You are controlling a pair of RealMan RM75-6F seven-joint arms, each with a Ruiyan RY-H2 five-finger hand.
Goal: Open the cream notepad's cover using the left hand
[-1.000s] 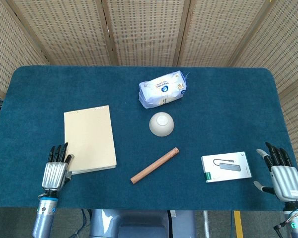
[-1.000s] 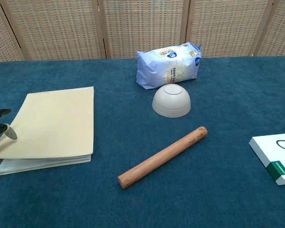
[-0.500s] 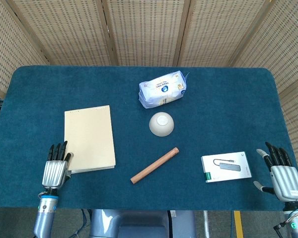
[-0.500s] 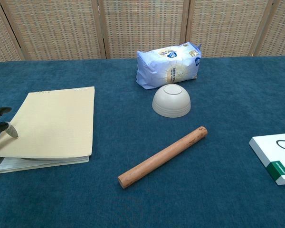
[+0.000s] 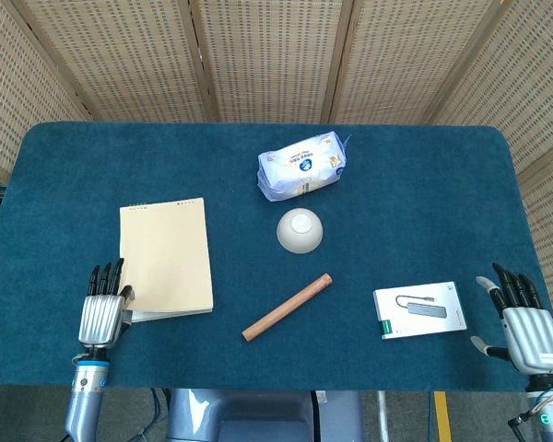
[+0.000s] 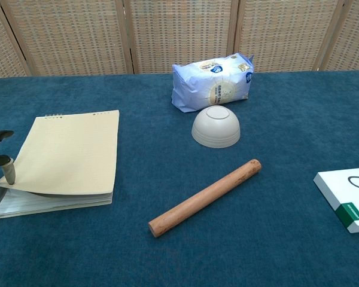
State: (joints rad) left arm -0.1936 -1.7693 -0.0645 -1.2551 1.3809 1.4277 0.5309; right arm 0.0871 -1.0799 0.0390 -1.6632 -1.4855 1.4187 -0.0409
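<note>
A: What's new at the near left?

B: The left hand (image 5: 101, 313) has pinched the near-left corner of the cream notepad's cover (image 6: 72, 152) and raised it further than half a second ago. In the chest view the gap over the lined pages is wider now, with the corner curling up.

A: So the opening has begun?

B: I'd judge so, but only just. The far part of the cover still lies flat, and it seems to hinge at the far edge, toward twelve o'clock.

A: And the right hand (image 5: 525, 322)?

B: Unchanged, hovering over the near-right table edge, fingers apart and holding nothing.

A: Where's the notepad, and is there room?

B: It lies on the left of the table (image 5: 424, 184). At its three o'clock the rolling pin (image 5: 287, 307) lies well apart. Further off, the upturned bowl (image 5: 300, 230) and wipes pack (image 5: 301, 166) stand clear of it. Bare cloth beyond its far edge gives the cover somewhere to fold back.
</note>
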